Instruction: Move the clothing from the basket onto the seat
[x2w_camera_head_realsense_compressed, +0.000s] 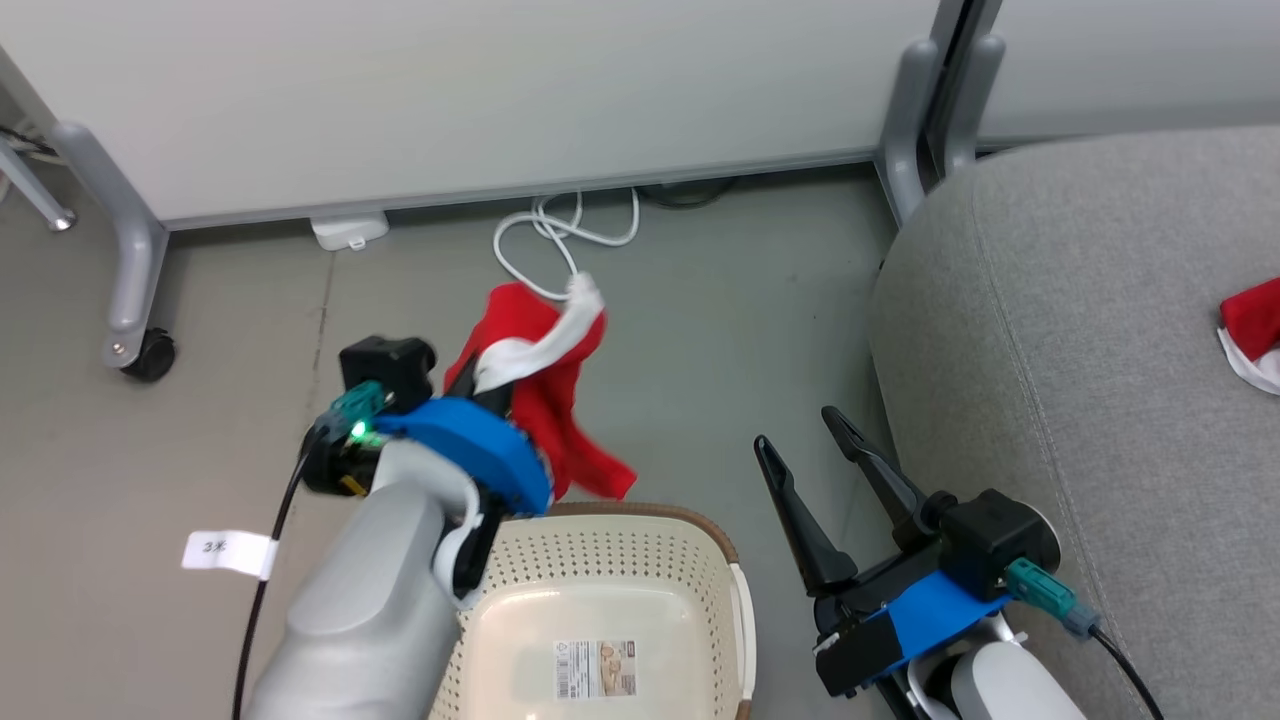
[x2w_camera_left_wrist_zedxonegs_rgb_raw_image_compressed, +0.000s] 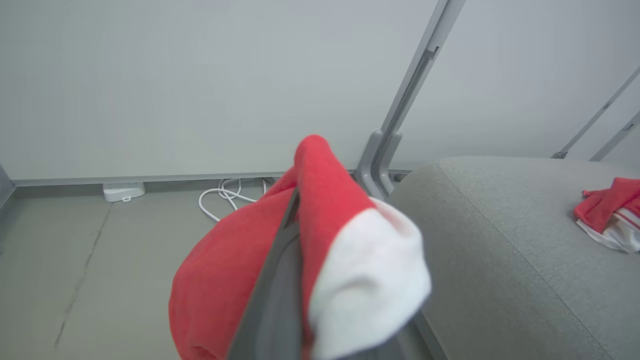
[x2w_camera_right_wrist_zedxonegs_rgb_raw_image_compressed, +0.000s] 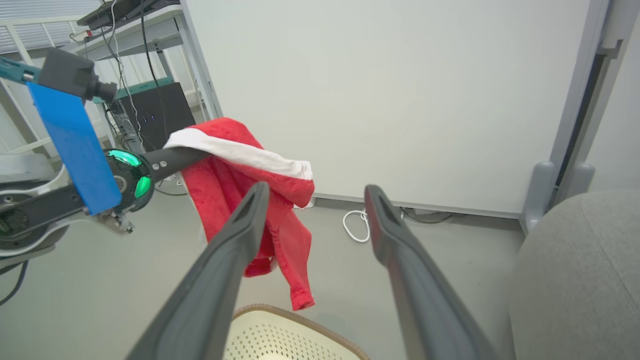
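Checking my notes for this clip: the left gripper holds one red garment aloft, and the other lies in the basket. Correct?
No: the other garment lies on the seat, not in the basket, as the head view shows. The left gripper does hold one red garment aloft.

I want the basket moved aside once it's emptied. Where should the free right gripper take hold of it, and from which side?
On the basket, probably the right-hand wall at its rim handle, from above, one finger inside and one outside. That thin upright wall fits between open jaws, and it is the side nearest the right gripper.
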